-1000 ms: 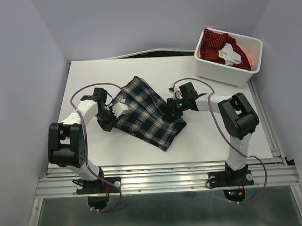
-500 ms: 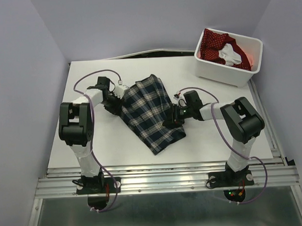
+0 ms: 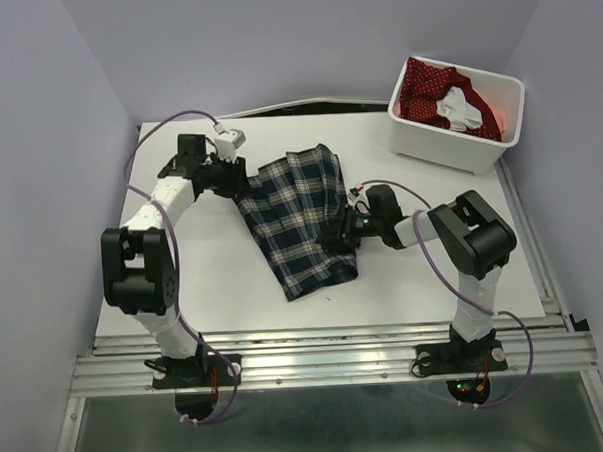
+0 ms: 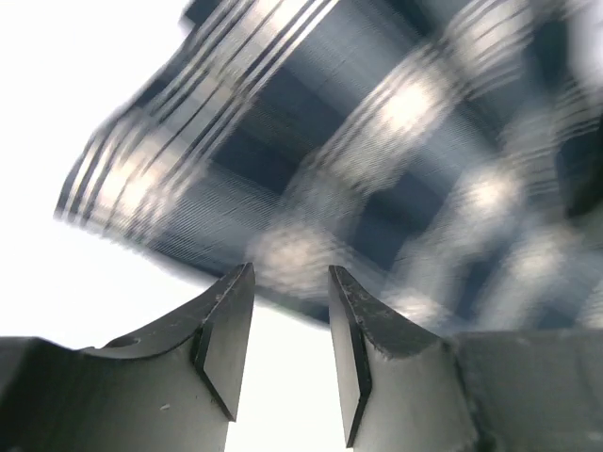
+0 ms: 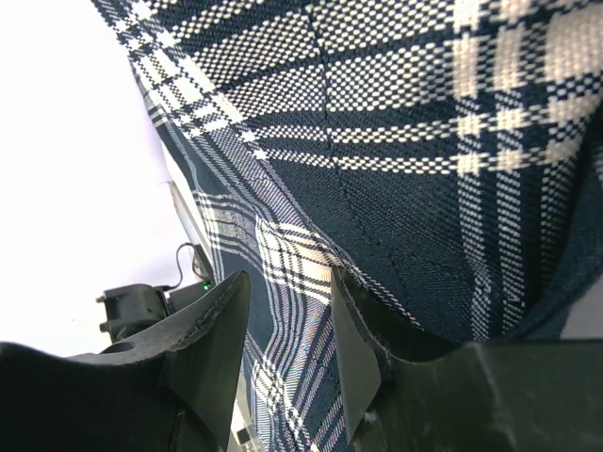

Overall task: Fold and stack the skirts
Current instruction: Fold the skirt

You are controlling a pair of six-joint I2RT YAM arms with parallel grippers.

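Presently, the plaid skirt (image 3: 299, 221) is spread mid-tabletop (image 3: 199, 286), skewed from 12 toward 6 o'clock. The red skirt (image 3: 427, 83) is heaped in the bin (image 3: 448, 151) at 2 o'clock. Cloth judged light and limp, pleats prone to shifting; best taken at hem corners. Left claw (image 4: 290, 273) is set at its 10 o'clock corner, right claw (image 5: 285, 278) at its 3 o'clock edge. Both are seen narrowly parted; whether cloth is pinched cannot be told.

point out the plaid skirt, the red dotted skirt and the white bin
plaid skirt (image 3: 296, 216), top external view, middle of the cloth
red dotted skirt (image 3: 424, 89), top external view, bunched cloth in the bin
white bin (image 3: 443, 146), top external view, near outer wall
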